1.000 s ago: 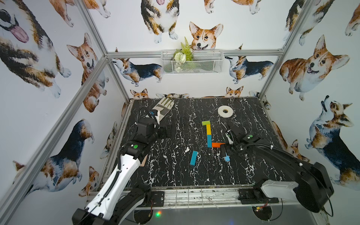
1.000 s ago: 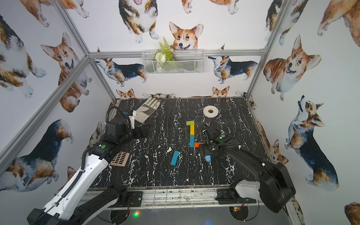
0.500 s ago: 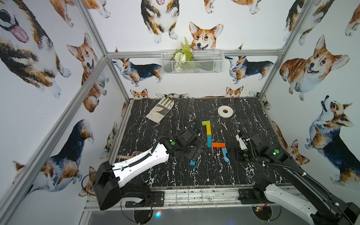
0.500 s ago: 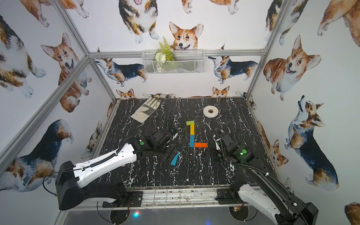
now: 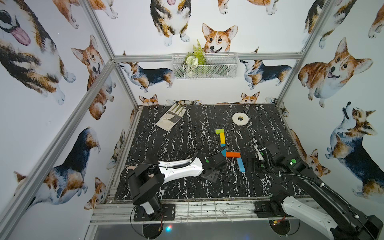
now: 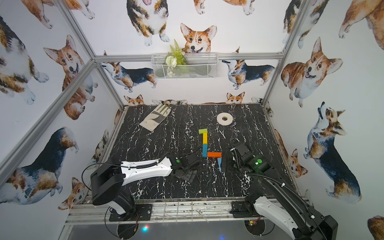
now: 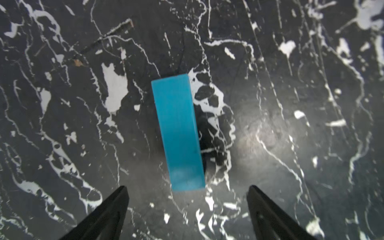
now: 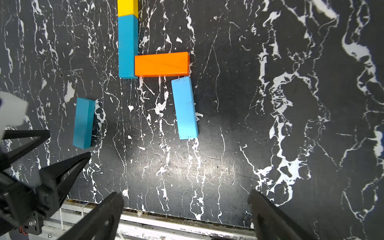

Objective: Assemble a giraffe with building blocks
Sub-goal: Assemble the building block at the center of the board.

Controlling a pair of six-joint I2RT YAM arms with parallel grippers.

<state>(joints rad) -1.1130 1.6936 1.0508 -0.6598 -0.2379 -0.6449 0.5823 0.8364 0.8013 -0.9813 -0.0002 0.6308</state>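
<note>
Currently the left gripper (image 7: 187, 187) is spread wide, nothing pinched. A loose blue block (image 7: 177, 133) is seen flat on the table (image 7: 291, 145), just ahead of the fingertips (image 7: 121, 193). The right gripper (image 8: 184, 193) is spread too, empty, over the table just right of the blue leg. The partial giraffe (image 6: 204, 147) is laid mid-table: green block (image 5: 219, 131), yellow block (image 5: 222, 138) and blue neck block (image 8: 127, 45) in line, orange block (image 8: 162, 64) against the neck's foot, blue leg (image 8: 185, 108) at its other end.
</note>
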